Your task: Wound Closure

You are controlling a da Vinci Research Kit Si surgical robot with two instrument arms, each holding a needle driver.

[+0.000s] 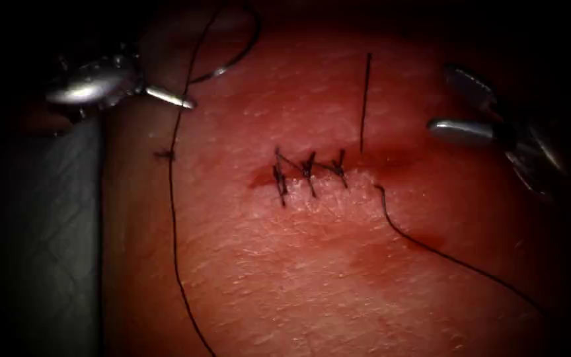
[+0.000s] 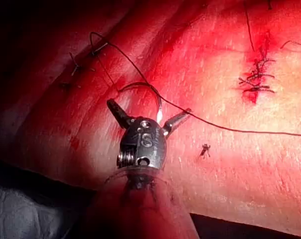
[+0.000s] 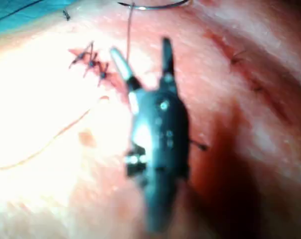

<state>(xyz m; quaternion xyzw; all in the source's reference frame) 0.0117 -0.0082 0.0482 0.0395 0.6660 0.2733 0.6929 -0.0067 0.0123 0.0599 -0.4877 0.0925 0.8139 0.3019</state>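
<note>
Both the left pincer (image 2: 149, 108) and the right pincer (image 1: 443, 98) are wide apart and hold nothing, and the thin, stiff, slippery-looking needle (image 1: 238, 59) lies loose on the tissue (image 1: 299, 277) near its far left edge, left of the cut (image 1: 312, 173), probably best held mid-curve.

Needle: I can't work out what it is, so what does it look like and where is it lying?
The needle is a thin, dark, metal-looking arc. It seems to lie loose on the tissue, well left of the stitched cut. Thread runs past it. The left claw gapes open around it without gripping. The right claw, also open, holds nothing.
</note>
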